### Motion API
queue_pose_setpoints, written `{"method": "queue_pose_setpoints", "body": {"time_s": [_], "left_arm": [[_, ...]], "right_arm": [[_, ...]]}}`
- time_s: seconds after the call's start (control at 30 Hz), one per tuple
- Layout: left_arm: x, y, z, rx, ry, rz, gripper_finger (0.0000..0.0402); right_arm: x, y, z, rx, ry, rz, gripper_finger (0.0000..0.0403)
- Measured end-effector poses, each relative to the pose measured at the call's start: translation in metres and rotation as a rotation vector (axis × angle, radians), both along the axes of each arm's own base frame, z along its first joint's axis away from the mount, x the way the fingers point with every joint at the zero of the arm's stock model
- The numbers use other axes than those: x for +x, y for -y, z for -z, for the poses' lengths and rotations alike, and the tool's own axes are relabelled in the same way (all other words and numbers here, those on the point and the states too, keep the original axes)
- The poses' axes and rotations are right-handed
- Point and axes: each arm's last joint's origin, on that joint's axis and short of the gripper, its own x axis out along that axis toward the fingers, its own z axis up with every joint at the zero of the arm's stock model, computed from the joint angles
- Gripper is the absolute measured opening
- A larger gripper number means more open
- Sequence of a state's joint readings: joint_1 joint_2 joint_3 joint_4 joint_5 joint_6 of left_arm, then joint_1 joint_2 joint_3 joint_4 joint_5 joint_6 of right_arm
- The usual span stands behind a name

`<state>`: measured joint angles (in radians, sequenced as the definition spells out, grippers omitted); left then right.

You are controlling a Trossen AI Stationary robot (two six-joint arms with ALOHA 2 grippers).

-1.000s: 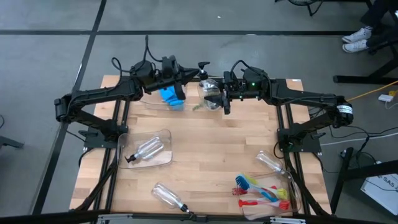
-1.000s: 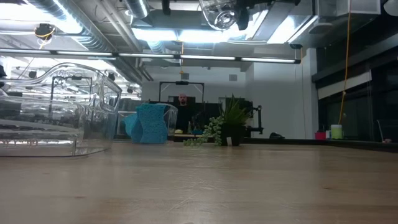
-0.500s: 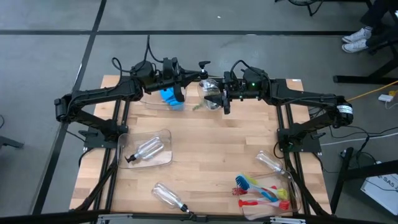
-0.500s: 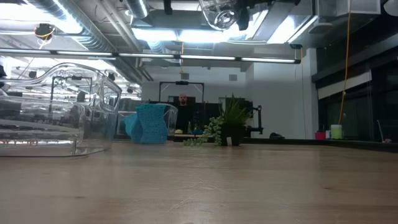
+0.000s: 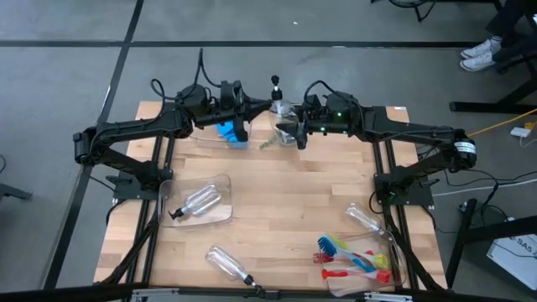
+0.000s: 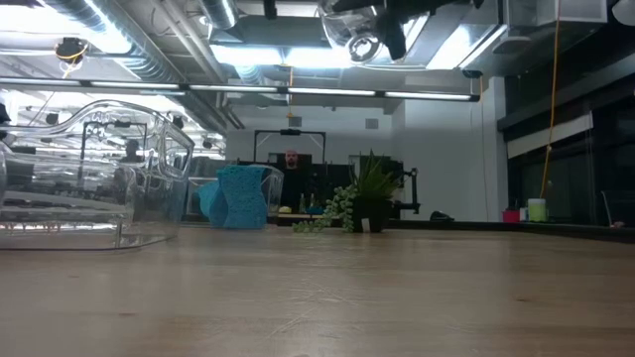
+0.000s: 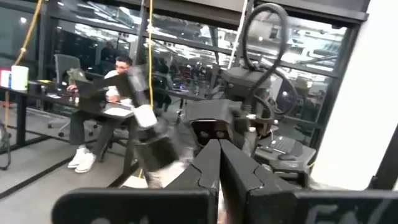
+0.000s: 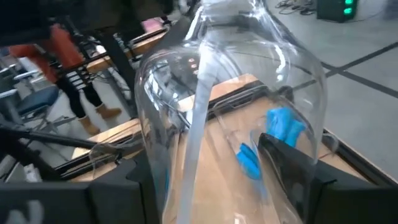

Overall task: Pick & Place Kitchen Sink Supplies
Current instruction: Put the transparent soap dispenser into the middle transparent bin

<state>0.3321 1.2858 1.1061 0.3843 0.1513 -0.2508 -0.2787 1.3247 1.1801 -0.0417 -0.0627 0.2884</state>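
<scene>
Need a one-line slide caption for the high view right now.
Right gripper holds a clear bottle aloft beside the shut left gripper, above the table's far edge.

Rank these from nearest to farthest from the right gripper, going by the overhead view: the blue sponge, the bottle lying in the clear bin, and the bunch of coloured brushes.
1. The blue wavy-sided sponge, at the table's far edge, just left of the right gripper.
2. The small clear plastic bottle with a black pump top, lying in the clear bin on the left.
3. The long-handled red, blue and yellow-green brushes, at the near right corner.
</scene>
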Motion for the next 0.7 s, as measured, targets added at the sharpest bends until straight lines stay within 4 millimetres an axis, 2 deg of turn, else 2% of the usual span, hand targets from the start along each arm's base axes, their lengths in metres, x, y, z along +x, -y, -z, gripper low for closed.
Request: {"method": "queue_pose_setpoints", "body": {"time_s": [0.17, 0.47, 0.7], "left_arm": [[-0.001, 0.0, -0.001, 0.003, -0.001, -0.002, 0.0001], [-0.018, 0.0, -0.002, 0.022, -0.102, -0.171, 0.0002], [-0.013, -0.001, -0.001, 0.008, -0.084, -0.139, 0.0002]], "right_arm": [[-0.001, 0.002, 0.002, 0.021, -0.011, 0.069, 0.0216], [0.001, -0.003, -0.005, -0.035, 0.05, -0.123, 0.0216], [0.009, -0.006, -0.003, -0.046, 0.087, -0.25, 0.0216]]}}
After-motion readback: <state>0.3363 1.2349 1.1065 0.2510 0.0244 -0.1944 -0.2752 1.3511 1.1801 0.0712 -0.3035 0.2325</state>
